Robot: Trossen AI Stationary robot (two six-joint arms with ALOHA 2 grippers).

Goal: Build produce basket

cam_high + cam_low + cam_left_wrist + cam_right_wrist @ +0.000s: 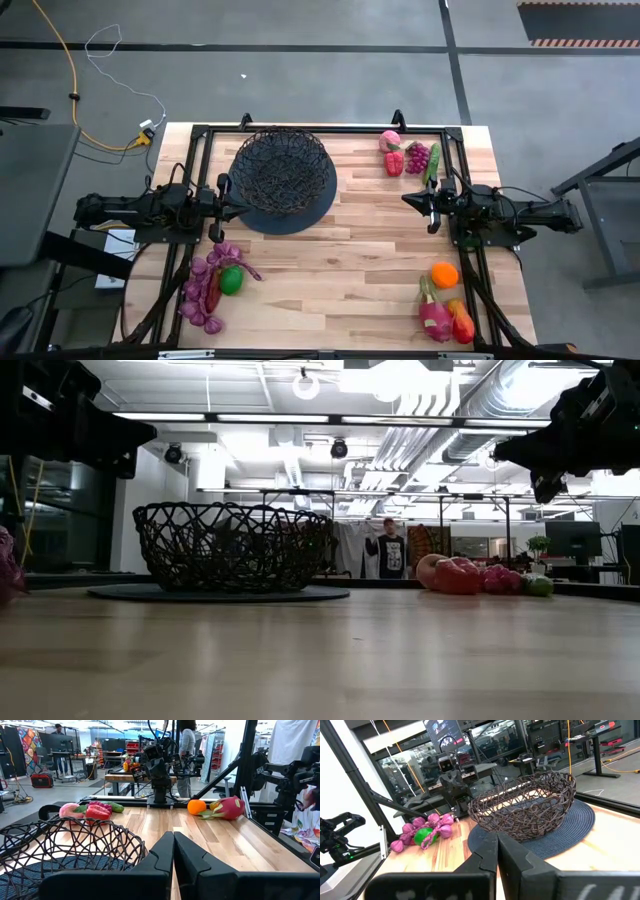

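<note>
On the tabletop (340, 250), far side, the basket (283, 170) sits upright on a dark round mat (310, 218), mouth facing up; round, so no long axis; nothing visible inside it.

Progress judged: 0 items loaded, all produce left to move; 3 clusters lie around the basket:
- near-left of the basket: a string of purple onion-like bulbs with a green lime (231, 281);
- right of the basket, at the far edge: pink fruit (390, 141), red fruit (394, 163), a grape bunch (416, 156), and a cucumber (433, 163) with its long axis running roughly far-to-near;
- near-right, well apart from the basket: orange (444, 274), pink dragon-fruit-like piece (434, 318), red-orange mango (461, 322).

Left claw (221, 205) just beside the basket's left rim, pointing toward it; fingers together, holding nothing.

Right claw (424, 207) waits right of the basket, aimed at it; fingers together, empty.
</note>
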